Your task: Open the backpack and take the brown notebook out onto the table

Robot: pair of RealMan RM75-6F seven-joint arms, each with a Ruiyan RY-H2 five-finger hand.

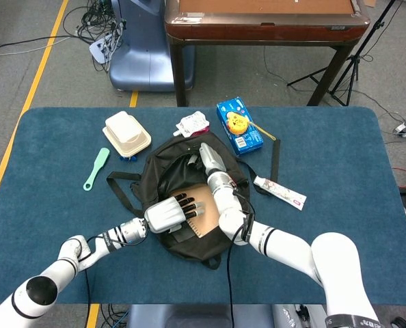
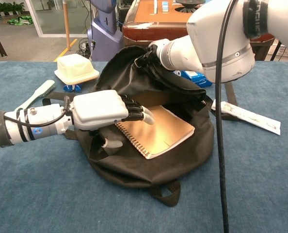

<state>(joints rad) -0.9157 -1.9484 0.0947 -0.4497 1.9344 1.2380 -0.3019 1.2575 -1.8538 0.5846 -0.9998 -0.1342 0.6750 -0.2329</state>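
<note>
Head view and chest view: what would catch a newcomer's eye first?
The black backpack gaping open mid-table, brown notebook showing inside. The left robot hand reaches over the notebook's spiral edge, while the right robot hand holds the flap up at the back.

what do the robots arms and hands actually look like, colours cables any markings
Both arms are glossy white with black bands at the joints. The left hand has a boxy white back, black fingers with pale tips and a blue sticker on its wrist; a thin black cable runs along that forearm. The right hand is white, and a thick black cable hangs beside the bulky right arm.
</note>
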